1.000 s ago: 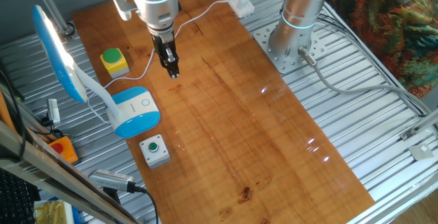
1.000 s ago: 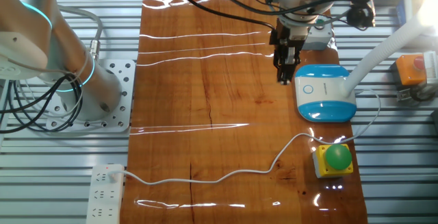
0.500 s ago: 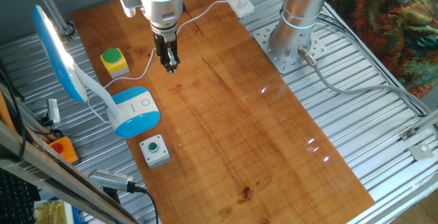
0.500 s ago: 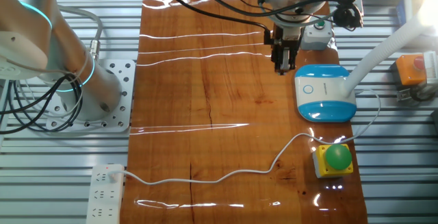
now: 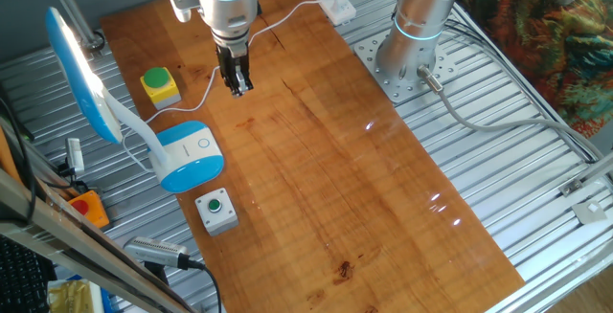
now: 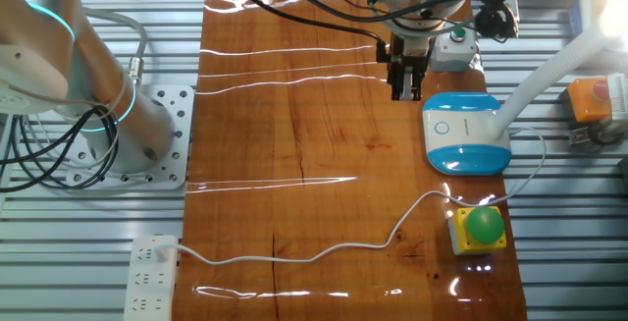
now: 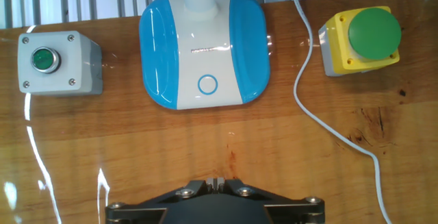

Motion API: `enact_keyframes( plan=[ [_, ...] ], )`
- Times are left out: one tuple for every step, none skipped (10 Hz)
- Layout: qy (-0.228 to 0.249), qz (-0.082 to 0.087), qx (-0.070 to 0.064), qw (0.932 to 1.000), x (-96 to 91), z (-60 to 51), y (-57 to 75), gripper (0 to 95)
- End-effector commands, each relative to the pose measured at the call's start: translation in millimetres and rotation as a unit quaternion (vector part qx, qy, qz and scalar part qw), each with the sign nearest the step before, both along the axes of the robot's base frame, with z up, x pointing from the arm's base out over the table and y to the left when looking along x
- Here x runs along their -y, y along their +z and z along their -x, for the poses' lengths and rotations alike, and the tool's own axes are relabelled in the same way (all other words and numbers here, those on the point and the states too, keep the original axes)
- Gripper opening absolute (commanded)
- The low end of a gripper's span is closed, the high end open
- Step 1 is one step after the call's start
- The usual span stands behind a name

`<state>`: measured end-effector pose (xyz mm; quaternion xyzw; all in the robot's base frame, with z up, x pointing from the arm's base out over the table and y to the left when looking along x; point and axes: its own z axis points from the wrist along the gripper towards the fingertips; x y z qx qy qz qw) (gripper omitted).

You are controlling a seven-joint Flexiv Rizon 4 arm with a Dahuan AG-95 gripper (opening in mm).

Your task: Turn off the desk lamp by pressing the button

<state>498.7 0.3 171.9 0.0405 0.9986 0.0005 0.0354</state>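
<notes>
Hand view: gripper [image 7: 215, 181] at the bottom edge, fingertips [image 7: 211, 181] meet with no gap, so closed, holding nothing. Bare wood ahead of it, then the lamp [image 7: 203, 53] base, blue sides, white centre panel. Button [image 7: 207, 85] is the ring mark on the near end of that panel, straight ahead of the gripper, well apart from it. White neck rises from the far end of the base. Grey box [image 7: 59, 64] with small green button sits left of the base, yellow box [image 7: 358, 40] with big green button right of it. White cable [image 7: 321, 120] runs between lamp and yellow box and on toward the near right.

One fixed view: gripper [image 5: 237, 85] points down above the table [image 5: 326, 169], off to the side of the lamp base [image 5: 189, 155], not over it. Lamp head [image 5: 79, 76] leans up and out past the table edge. Yellow box [image 5: 160, 85] and grey box [image 5: 216, 210] flank the base.

Other fixed view: gripper [image 6: 406, 89] just beside the button end of the base [image 6: 465, 132], not touching it. Button [image 6: 441, 129] uncovered. Cable [image 6: 324, 247] leads to a power strip [image 6: 151, 279] off the wood.
</notes>
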Motion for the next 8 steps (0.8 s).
enact_keyframes(
  plan=[
    [-0.001,0.000,-0.001,1.0000,-0.2,-1.0,-0.2,0.0],
    [-0.002,-0.001,-0.001,1.0000,-0.2,-1.0,-0.2,0.0],
    [-0.003,-0.001,-0.001,1.0000,-0.3,-1.0,0.1,0.0],
    [-0.002,0.000,-0.003,1.0000,-0.2,-1.0,-0.1,0.0],
    [0.001,0.000,-0.003,1.0000,-0.3,-1.0,-0.1,0.0],
    [0.003,0.000,-0.003,1.0000,-0.4,-1.1,-0.2,0.0],
    [0.002,0.000,-0.001,1.0000,-0.6,-1.0,0.5,0.0],
    [0.003,0.001,-0.002,1.0000,-0.7,-1.0,0.6,0.0]
  ],
)
